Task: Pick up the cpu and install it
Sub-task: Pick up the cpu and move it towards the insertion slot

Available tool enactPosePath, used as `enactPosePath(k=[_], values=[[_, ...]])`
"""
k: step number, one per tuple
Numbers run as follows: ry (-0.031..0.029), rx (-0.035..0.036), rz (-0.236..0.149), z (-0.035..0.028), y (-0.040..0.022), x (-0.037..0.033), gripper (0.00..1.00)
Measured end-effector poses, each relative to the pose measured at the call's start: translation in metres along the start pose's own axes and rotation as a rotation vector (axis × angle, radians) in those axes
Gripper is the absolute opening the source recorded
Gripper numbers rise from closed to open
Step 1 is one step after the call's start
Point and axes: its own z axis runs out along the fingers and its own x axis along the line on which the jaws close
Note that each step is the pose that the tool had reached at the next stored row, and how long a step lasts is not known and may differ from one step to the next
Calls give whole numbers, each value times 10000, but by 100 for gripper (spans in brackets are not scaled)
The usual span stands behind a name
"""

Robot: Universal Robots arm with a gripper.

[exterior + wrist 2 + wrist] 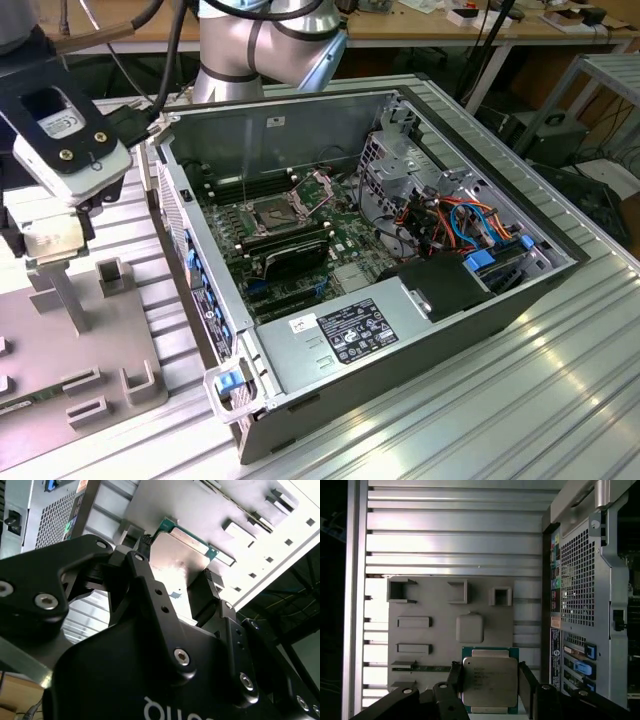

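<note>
End effector [490,673] grips cpu [489,684] by opposite edges.

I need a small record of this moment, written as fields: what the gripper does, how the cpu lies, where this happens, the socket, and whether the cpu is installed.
gripper: shut on the cpu, gripping two opposite edges
cpu: silver-grey face towards the first wrist view, green rim showing
place: over the grey fixture plate, to the exterior view's left of the computer case
socket: dark square inside the open case, apart from the gripper
installed: not yet
</note>
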Motion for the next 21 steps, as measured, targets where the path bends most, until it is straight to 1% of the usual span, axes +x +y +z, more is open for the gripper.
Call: enactPosePath(k=[1, 6, 7, 8, 11, 16, 17, 21], values=[[-1, 0, -1, 0, 0, -35, 55], [0, 0, 0, -1, -2, -146, 55], [-1, 0, 0, -1, -2, -177, 55], [-1, -1, 0, -2, -3, -238, 55], [-1, -1, -1, -3, -4, -308, 55], [0, 0, 0, -4, -6, -401, 55], [0, 0, 0, -4, -6, -432, 55], [-1, -1, -1, -5, -7, -520, 55]])
